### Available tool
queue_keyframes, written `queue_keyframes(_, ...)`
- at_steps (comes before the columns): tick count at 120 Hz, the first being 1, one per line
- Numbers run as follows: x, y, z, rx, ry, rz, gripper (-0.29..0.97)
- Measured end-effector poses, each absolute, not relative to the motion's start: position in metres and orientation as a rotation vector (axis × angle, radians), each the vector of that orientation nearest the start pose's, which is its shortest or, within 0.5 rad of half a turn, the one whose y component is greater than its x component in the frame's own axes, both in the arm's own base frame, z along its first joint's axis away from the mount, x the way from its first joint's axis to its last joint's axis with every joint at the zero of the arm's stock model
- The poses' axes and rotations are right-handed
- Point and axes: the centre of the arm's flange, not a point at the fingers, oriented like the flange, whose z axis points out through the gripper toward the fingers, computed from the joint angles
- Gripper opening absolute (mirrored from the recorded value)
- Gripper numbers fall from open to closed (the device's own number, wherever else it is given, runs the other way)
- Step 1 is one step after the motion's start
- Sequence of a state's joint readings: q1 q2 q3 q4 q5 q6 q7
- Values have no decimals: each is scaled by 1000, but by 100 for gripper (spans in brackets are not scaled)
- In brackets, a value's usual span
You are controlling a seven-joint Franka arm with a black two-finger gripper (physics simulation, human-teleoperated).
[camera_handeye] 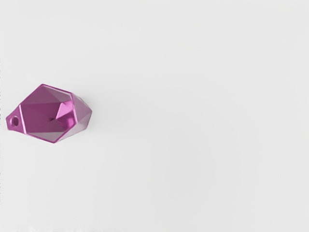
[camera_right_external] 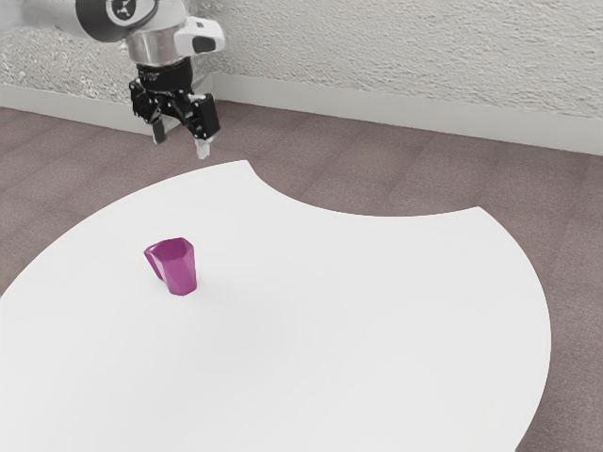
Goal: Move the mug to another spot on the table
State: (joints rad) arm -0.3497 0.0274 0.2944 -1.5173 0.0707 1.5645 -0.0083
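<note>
Exterior view: arm (camera_right_external: 113, 14) enters from the upper left corner, grey and white links, wrist pointed down. Black hand (camera_right_external: 180, 144) hangs high in the air, up-frame of the counter's far edge and well apart from everything on it. Its two fingers (camera_right_external: 201, 143) are spread wide, pale at the tips, with nothing between them; the hand is open and carries nothing.

Mug (camera_right_external: 172, 266): magenta, glossy, faceted sides rather than a smooth round wall. It stands upright on the white counter (camera_right_external: 377, 311), toward the exterior view's left, with its mouth facing up. Handle (camera_right_external: 151, 259) points to the exterior view's left. A faint soft shadow sits at its base. It lies lower in the frame than the hand, roughly in line with it, with clear air between the two.

Counter: plain white top, rounded outline, with a concave scoop cut into the far edge.

Surroundings: brownish floor (camera_right_external: 452, 169) around the counter, rough pale wall (camera_right_external: 424, 47) behind it, and a light baseboard (camera_right_external: 396, 104) where the two meet.

Wrist view: looking down on the mug (camera_handeye: 50, 114) from above. Its angular rim and dark pink interior are visible, and the small looped handle (camera_handeye: 14, 122) sticks out on the side away from the open stretch of counter (camera_handeye: 193, 121). The mug sits off to one side of the hand's line of sight, not under it.
</note>
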Motion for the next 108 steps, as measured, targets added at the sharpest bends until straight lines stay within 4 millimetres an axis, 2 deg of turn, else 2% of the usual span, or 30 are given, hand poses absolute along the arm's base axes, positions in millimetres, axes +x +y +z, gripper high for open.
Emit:
queue_keyframes(16, 565, -8, 612, -3073, 21, -20, 68)
queue_keyframes(30, 582, 12, 591, -3059, -110, -46, 68)
queue_keyframes(36, 589, 30, 578, -3058, -232, -35, 68)
queue_keyframes(49, 601, 84, 545, -3040, -562, 7, 68)
queue_keyframes(65, 617, 126, 487, -2982, -916, 84, 68)
queue_keyframes(78, 616, 165, 451, -2897, -1203, 141, 68)
queue_keyframes(88, 613, 182, 434, -2828, -1355, 168, 68)
queue_keyframes(108, 604, 210, 408, -2696, -1545, 217, 68)
